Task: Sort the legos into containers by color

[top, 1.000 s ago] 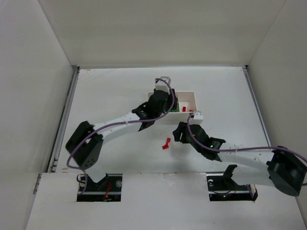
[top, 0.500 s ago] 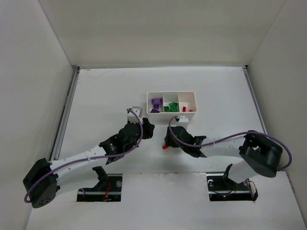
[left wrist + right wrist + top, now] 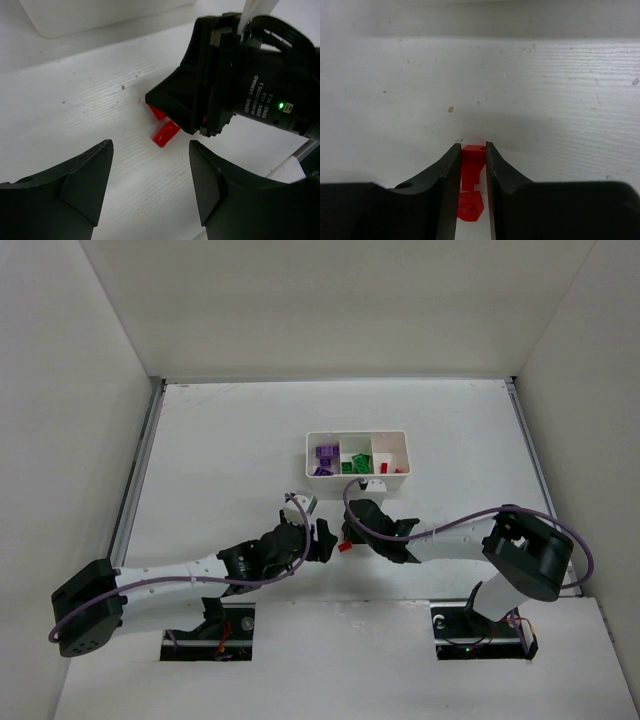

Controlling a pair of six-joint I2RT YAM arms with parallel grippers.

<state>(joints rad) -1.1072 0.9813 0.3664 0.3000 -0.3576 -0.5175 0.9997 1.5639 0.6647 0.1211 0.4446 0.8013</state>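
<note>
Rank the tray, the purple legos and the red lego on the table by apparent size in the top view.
1. tray: largest.
2. purple legos, as a cluster.
3. red lego: smallest, though the right pincer partly hides it.

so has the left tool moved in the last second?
Yes. The left tool was over the tray; now it is on the tray's near side, clear of it, beside the red lego.

The right gripper (image 3: 473, 148) hides part of the red lego (image 3: 165, 134); the left wrist view's top edge crops the tray (image 3: 100, 17).
</note>
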